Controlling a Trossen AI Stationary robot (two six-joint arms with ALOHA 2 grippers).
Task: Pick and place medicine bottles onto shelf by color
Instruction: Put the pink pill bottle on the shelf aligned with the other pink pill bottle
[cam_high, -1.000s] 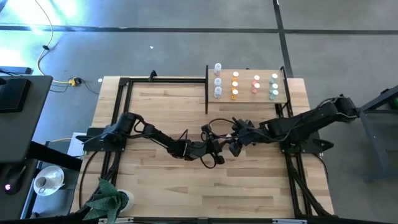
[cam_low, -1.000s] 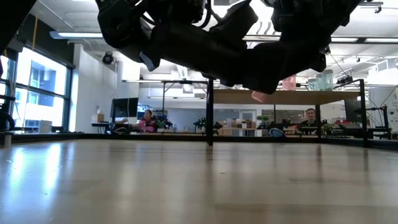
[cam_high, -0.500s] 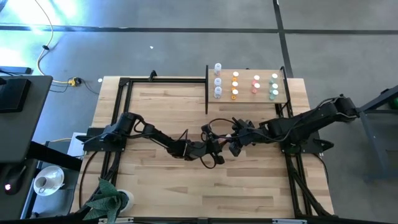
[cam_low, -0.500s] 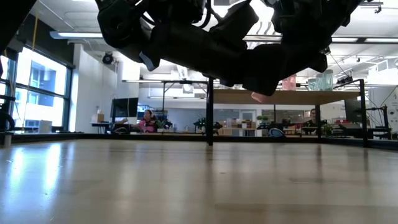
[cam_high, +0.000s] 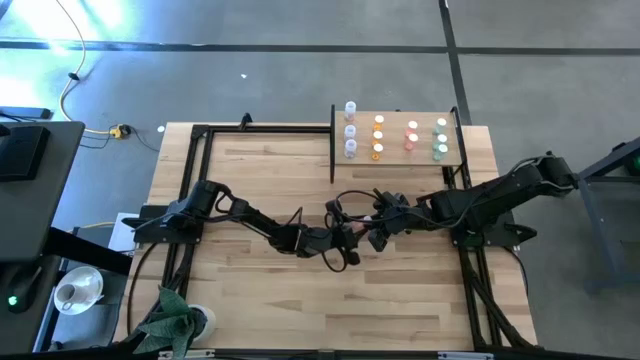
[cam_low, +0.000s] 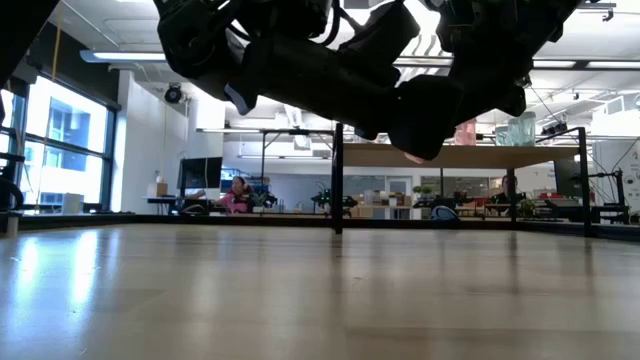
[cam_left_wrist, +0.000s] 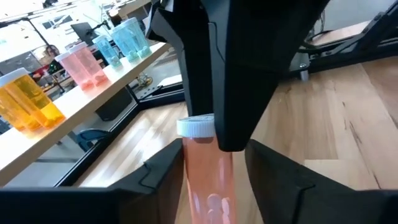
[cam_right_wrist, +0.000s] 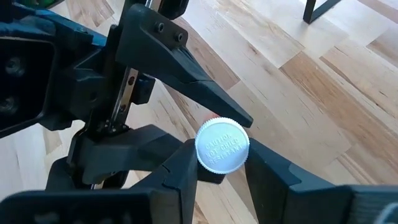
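A pink medicine bottle with a white ribbed cap is in mid-air above the table centre, passing between the two arms. It is well short of the shelf, where four columns of bottles already stand: clear-white, orange, pink-red and green.

Right gripper: the right wrist view shows the cap face-on between this arm's own fingers, which sit close against the bottle on both sides; judged to be pinching it near the cap end.

Left gripper: the left wrist view shows the pink body standing between this arm's fingers with narrow gaps visible on either side; the jaws appear part spread, no longer bearing on the bottle. The other arm's dark fingers cross just beyond the left jaws, over the cap.

Step in hand, as judged: handover from left to right. To do it well, the right jaws should be confirmed firm on the bottle before either arm moves. The left jaws should spread fully clear, then draw back along the bottle's axis so the fingertips do not drag it askew.

Risk: the two sets of fingers are interleaved; a sideways exit could knock the bottle loose. Placement then belongs in the pink-red column.
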